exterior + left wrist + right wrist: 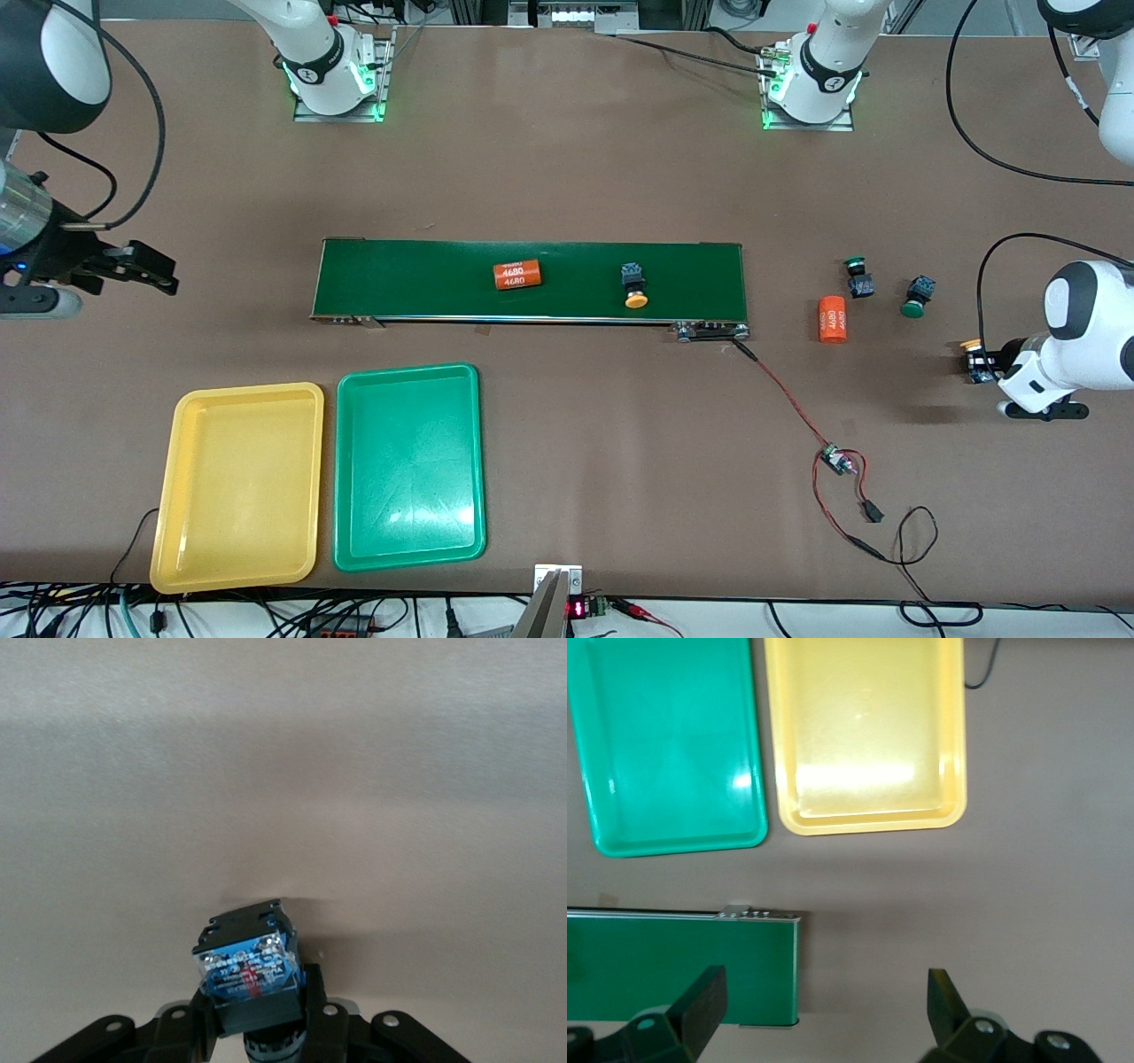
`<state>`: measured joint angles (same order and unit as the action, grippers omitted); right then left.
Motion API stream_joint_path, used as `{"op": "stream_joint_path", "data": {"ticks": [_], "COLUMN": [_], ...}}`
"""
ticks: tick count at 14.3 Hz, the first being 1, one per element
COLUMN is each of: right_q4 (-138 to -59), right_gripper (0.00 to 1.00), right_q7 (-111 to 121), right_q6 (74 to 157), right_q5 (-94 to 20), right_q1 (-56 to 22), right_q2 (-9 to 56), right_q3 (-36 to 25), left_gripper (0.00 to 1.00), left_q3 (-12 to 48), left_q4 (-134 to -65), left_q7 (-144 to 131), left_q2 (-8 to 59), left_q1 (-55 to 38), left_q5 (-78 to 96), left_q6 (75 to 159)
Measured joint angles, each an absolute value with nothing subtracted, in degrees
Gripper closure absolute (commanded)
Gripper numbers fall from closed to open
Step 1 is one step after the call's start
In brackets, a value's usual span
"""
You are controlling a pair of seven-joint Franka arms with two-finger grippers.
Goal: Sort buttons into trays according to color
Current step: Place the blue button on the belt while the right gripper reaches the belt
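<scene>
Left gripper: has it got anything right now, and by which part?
The left gripper is shut on a yellow-orange button, fingers clamping its black-and-blue switch body, not the cap. The right gripper is open and holds nothing.

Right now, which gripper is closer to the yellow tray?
Right. The right gripper is just past the conveyor's end near the yellow tray; the left gripper holds a yellow button at the table's left-arm end.

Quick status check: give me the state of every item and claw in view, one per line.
Left claw: shut on a yellow button, low at the left arm's end of the table.
Right claw: open, empty, moving.
Second yellow button: on the conveyor belt.
Two green buttons: lying on the table.
Yellow tray: empty.
Green tray: empty.
</scene>
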<state>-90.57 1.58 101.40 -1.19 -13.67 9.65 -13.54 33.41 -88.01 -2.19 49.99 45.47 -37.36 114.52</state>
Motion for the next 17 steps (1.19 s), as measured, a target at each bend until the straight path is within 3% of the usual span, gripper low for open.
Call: {"op": "stream_joint_path", "data": {"ticks": [3, 8, 17], "right_q4": [-90.82, -90.83, -90.84], "right_gripper": [0.0, 0.0, 0.0], "right_q7": [1.57, 1.57, -1.72], "right_q6": [101.41, 103.47, 109.44], "right_q5": [-4.61, -7.87, -10.07], "right_q1": [-15.83, -20.37, -29.01], "right_q2": [11.81, 16.4, 22.08], "right_q3": [-13.39, -13.17, -12.98], "left_gripper": [0.84, 0.84, 0.86], "left_q3": [38.72, 54.02, 55.14], "left_q4": [-87.15, -84.83, -87.56], "left_q7": [-3.07, -4.36, -18.78], "left_q2": [48.73, 46.48, 46.98], "left_q1": [45.8, 44.07, 26.56], "left_q5": [-37.35, -36.23, -20.6], "left_q6": [108.22, 89.6, 89.18]}}
